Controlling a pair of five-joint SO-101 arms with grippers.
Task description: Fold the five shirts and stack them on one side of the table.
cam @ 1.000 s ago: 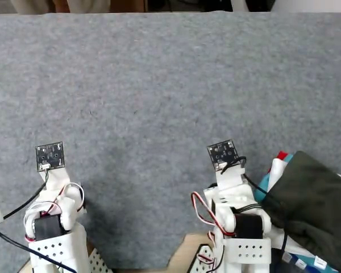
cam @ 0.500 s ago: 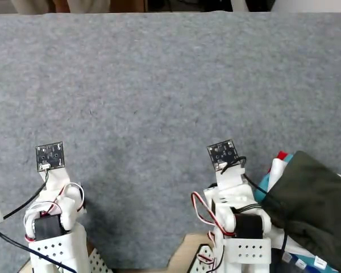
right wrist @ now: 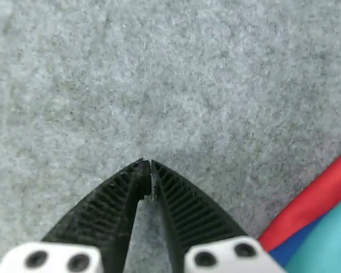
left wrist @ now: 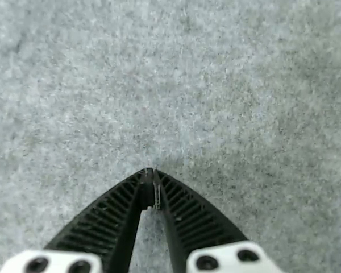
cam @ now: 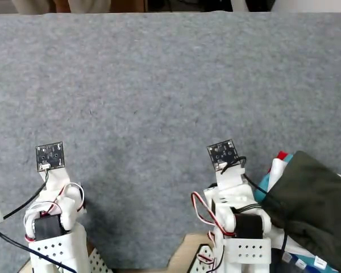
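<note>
A stack of shirts point(cam: 310, 202), dark olive on top with red, white and teal edges showing beneath, is lying on the grey felt tabletop point(cam: 159, 85). The right gripper point(right wrist: 146, 163) is hanging over bare felt just beside the stack, its jaws pressed together and holding nothing. The left gripper point(left wrist: 149, 170) is hanging well apart from the stack, likewise closed and empty.
</note>
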